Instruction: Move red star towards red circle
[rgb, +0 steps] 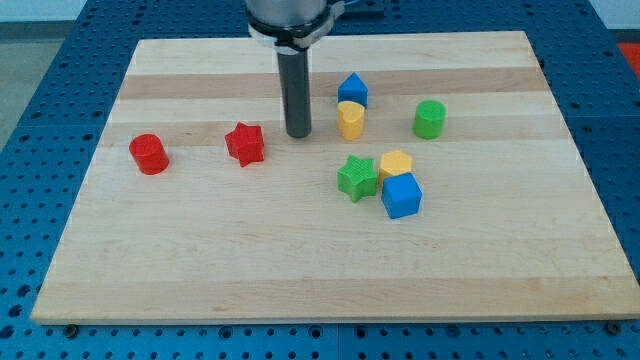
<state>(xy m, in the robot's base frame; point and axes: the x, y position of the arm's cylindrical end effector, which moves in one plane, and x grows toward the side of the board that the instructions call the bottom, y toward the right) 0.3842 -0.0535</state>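
The red star (245, 143) lies on the wooden board, left of centre. The red circle (149, 153), a short cylinder, stands further to the view's left, about a hand's width from the star. My tip (298, 134) rests on the board just to the right of the red star, a small gap apart from it, slightly above its level in the view. The rod rises straight up to the arm at the view's top.
Right of my tip stand a yellow block (350, 119) and a blue block (352, 90) behind it. A green cylinder (429, 119) is further right. A green star (357, 178), a yellow block (396, 164) and a blue cube (401, 195) cluster lower right.
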